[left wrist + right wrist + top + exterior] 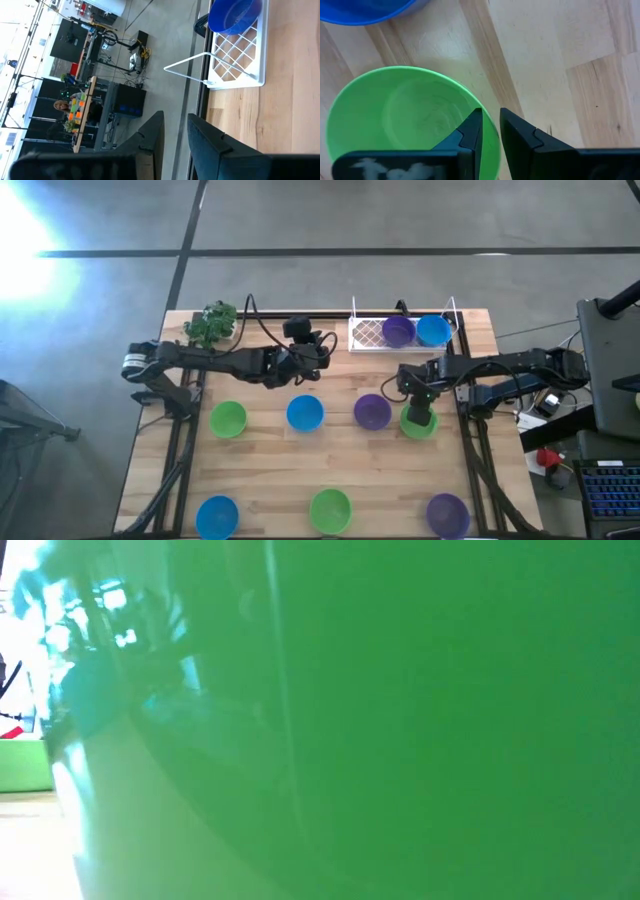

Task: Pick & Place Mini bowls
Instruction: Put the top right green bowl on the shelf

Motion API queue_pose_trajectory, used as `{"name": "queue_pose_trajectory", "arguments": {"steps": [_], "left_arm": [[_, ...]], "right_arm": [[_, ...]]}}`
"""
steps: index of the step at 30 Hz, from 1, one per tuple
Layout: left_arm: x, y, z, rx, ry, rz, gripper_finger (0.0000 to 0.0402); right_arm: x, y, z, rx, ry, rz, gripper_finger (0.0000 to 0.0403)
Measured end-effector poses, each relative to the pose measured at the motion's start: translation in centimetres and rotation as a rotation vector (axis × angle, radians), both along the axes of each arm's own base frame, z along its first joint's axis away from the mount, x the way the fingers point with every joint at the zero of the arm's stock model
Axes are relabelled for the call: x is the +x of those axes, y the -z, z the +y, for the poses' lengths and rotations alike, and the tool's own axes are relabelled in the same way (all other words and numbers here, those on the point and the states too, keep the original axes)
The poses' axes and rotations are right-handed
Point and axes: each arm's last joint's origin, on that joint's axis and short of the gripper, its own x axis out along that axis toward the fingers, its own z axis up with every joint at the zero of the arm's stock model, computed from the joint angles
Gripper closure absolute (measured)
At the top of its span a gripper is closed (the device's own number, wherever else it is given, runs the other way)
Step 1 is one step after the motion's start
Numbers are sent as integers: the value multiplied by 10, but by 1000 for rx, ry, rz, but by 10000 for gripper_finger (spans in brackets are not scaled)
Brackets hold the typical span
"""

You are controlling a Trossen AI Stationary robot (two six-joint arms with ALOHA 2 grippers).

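Several mini bowls stand on the wooden table in the high view: green (228, 419), blue (305, 413) and purple (372, 411) in a middle row, and blue (217, 515), green (330, 510) and purple (447, 513) along the near edge. A purple bowl (398, 331) and a blue one (433, 331) sit in a white wire rack (365, 335). My right gripper (418, 416) (491, 135) is at a fourth, green bowl (420, 428) (405, 120) at the right end of the middle row. My left gripper (322, 350) (176, 145) hovers near the rack's left end, narrowly open and empty. My right gripper has the green bowl's rim (492, 131) between its two fingers, one finger (472, 131) inside the bowl and the other (520, 140) outside. The fingers come from above, pointing down. The bowl is upright and stands on the wood.
A leafy green toy plant (212, 323) sits at the far left corner. The low view is filled by a green bowl wall (400, 720) right before the camera. A blue-looking bowl rim (365, 12) lies close to the green bowl at my right gripper. Bare wood lies between the two rows.
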Motion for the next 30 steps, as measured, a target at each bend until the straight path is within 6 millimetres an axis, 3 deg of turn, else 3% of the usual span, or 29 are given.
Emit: {"name": "queue_pose_trajectory", "arguments": {"steps": [12,20,30], "left_arm": [[0,0,0,0,0,0,316],[0,0,0,-1,-1,0,316],[0,0,0,-1,-1,0,316]], "right_arm": [[0,2,0,-1,12,-9,339],[0,15,0,-2,67,-61,342],[-1,18,0,6,89,-56,392]]}}
